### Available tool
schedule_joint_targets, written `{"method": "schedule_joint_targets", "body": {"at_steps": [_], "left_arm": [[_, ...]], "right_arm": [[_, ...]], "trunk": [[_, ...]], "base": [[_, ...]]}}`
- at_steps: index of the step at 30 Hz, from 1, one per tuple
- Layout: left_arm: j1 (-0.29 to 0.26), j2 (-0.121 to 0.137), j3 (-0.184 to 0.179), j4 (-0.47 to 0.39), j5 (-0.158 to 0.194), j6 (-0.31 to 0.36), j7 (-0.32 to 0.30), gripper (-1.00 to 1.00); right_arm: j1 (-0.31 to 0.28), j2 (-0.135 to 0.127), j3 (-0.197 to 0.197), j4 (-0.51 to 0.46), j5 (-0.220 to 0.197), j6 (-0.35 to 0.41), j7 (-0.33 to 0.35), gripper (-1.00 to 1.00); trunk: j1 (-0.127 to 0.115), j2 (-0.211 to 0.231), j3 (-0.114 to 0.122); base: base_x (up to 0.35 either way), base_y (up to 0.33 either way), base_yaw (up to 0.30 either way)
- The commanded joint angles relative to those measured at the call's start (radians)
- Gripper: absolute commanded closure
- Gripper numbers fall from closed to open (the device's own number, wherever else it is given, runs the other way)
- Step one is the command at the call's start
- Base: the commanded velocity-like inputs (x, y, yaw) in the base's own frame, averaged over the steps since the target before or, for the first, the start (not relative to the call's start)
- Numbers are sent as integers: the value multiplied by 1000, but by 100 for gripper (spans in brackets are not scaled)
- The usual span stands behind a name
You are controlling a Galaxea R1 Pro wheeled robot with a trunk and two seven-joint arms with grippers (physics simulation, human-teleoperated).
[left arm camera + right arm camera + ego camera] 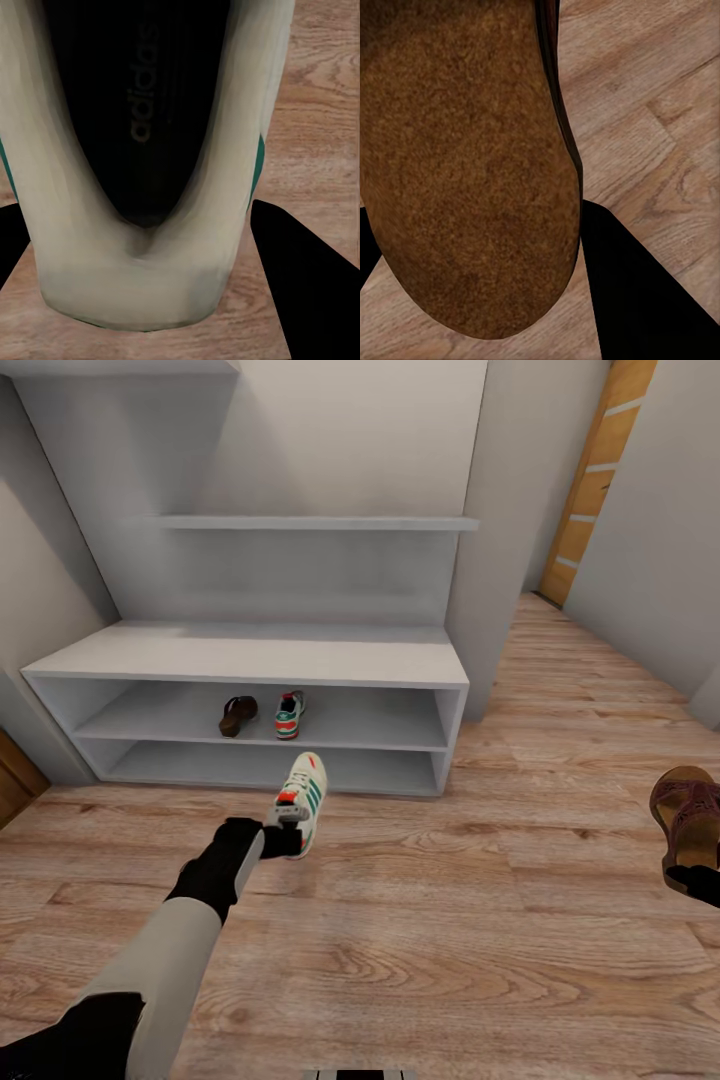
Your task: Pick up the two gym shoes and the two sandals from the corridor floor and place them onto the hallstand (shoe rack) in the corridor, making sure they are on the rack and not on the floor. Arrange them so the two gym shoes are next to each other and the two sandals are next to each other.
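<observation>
**Holding one sneaker and one sandal in front of the shoe rack**

Gripping the heel of a white sneaker [303,788], the left gripper [283,830] is pinching it just in front of the shoe rack [250,660], near the middle of the head view. The sneaker's toe is pointing toward 12 o'clock, at the rack, and its green stripes and red heel patch are showing. In the left wrist view the same sneaker [142,150] is sitting between the two dark fingers [307,292], its dark insole facing the camera, with the wood floor [322,90] beyond it.

At 3 o'clock in the head view, the right gripper [695,882] is pinching a brown sandal [690,815] at its near end, by the picture's edge. Whether that sandal is touching the floor [450,920] cannot be told. The right wrist view is showing the sandal's tan footbed [465,165] up close, a dark finger [645,292] beside it and floor planks [660,97] behind.

On the rack's upper cubby shelf, at about 11 o'clock from the held sneaker, a second sandal [238,715] and a second sneaker [289,715] are resting just beside each other, sandal to the left. The rack's flat top surface and the slab shelf [320,523] above it are carrying nothing. A wooden door [598,480] is standing at 1 o'clock, past a grey wall.
</observation>
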Motion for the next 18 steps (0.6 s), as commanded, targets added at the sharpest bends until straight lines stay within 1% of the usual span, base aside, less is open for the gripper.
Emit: {"method": "schedule_joint_targets", "body": {"at_steps": [1, 2, 6, 13, 15, 18], "left_arm": [[0, -2, 32, -1, -5, -4, -9, 100], [0, -3, 81, -2, -5, -21, -9, 100], [-1, -2, 106, -2, -5, -29, -4, 100], [-1, -2, 111, -4, -5, -29, -3, 100], [0, -3, 110, -3, -5, -29, -3, 100], [0, -3, 109, -3, -5, -28, -3, 100]], "right_arm": [[-1, 0, -1, -1, 7, 4, 8, 100], [-1, 0, -1, -1, 7, 4, 8, 100], [-1, 0, -1, -1, 7, 4, 7, 100], [-1, 0, -1, -1, 7, 4, 7, 100], [-1, 0, -1, -1, 7, 4, 7, 100], [-1, 0, -1, -1, 7, 4, 7, 100]], "trunk": [[0, 0, -1], [0, 0, -1], [0, 0, -1], [0, 0, -1], [0, 0, -1], [0, 0, -1]], "base": [[0, 0, 0], [0, 0, 0], [0, 0, 0], [19, 0, 0], [235, -73, 0], [291, -188, 0]]}}
